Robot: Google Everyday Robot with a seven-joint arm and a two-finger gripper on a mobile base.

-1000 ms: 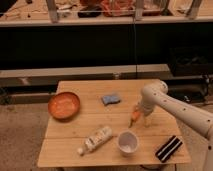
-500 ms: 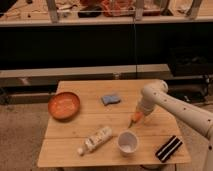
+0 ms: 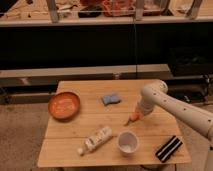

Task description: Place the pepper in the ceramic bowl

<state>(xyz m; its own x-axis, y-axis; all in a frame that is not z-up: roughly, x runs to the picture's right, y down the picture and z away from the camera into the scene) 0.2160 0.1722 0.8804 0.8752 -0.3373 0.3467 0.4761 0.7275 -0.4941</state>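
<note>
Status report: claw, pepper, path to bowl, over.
Claw low at pepper, right of blue cloth. Bowl far left, empty. Cloth near the path.

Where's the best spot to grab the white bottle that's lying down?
Probably around its wide middle, coming down from above and squeezing across its width. The white bottle lies flat on its side, slanted on the table, so its long sides are free. The gripper is farther back, at the pepper.

Dim warm light; pincer [image 3: 135, 114] at pepper [image 3: 132, 119]
</note>
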